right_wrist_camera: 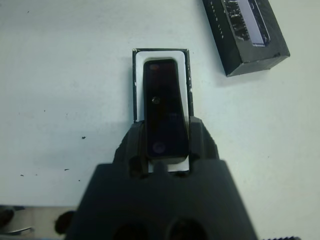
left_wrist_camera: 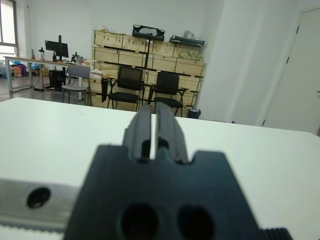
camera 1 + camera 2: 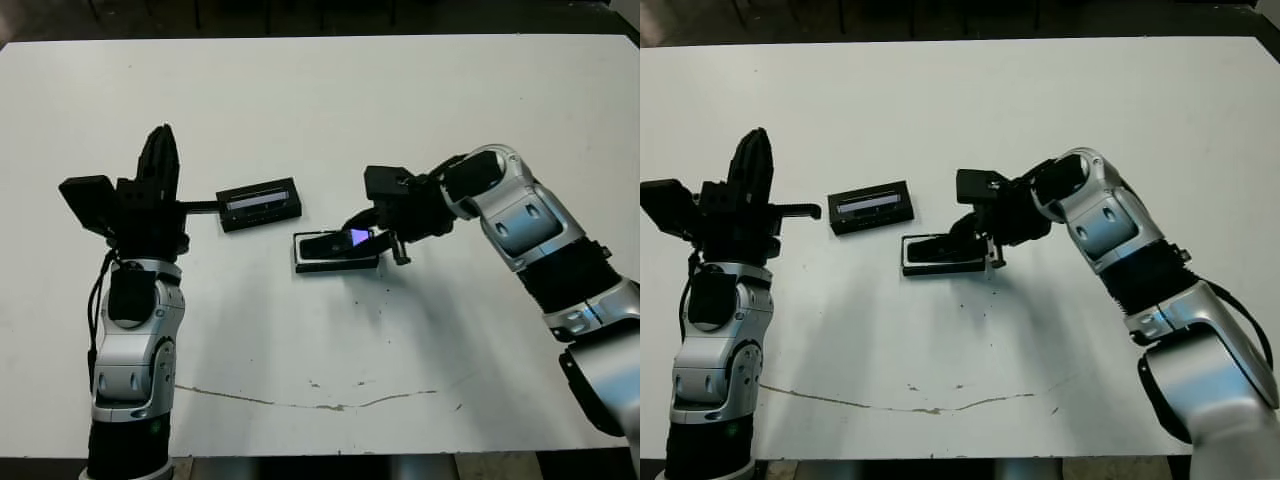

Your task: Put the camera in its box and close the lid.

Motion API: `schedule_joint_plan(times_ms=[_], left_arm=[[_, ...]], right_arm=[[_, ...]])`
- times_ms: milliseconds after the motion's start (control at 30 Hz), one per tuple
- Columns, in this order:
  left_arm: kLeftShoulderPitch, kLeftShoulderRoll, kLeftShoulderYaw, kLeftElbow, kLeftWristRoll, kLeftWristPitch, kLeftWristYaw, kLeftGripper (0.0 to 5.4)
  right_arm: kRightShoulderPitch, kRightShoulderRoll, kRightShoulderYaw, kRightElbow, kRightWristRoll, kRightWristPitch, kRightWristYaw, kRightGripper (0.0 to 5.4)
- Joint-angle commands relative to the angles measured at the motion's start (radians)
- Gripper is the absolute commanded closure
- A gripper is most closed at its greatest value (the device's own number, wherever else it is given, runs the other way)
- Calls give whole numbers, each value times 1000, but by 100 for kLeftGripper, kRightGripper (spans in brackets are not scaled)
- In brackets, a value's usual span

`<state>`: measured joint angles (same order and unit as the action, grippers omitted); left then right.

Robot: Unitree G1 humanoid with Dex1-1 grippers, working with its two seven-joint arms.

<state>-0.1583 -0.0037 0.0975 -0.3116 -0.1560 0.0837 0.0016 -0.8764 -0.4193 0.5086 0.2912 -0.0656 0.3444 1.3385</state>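
Note:
The camera (image 1: 162,112), a slim black bar with a purple glow at one end (image 3: 358,237), lies along the white-lined box (image 3: 335,265) near the table's middle. Its glowing end is a little raised. My right gripper (image 3: 375,238) is shut on that end, one finger on each long side (image 1: 199,135). The lid (image 3: 260,203), flat and black with a greyish strip, lies on the table just left of the box, apart from it. My left gripper (image 3: 160,150) stands raised at the left with its fingers (image 2: 165,120) pressed together on nothing.
A thin crack-like mark (image 3: 300,403) runs across the white table (image 3: 320,100) near its front edge. Beyond the far edge, the left wrist view shows office chairs (image 2: 167,90) and stacked crates (image 2: 150,52).

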Motion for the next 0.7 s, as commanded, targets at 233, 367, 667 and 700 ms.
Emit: schedule_joint_plan(times_ms=[233, 367, 667, 700], left_arm=[[20, 5, 4, 23, 4, -1, 1, 540], [19, 5, 5, 22, 3, 1, 1, 540], [13, 8, 6, 25, 4, 3, 1, 540], [13, 8, 6, 25, 5, 4, 1, 540]], right_arm=[[22, 49, 62, 15, -48, 23, -25, 472], [27, 38, 52, 17, -55, -11, -30, 472], [-56, -12, -26, 111, -27, -159, 14, 314], [-66, -19, -29, 110, -34, -161, 13, 297]])
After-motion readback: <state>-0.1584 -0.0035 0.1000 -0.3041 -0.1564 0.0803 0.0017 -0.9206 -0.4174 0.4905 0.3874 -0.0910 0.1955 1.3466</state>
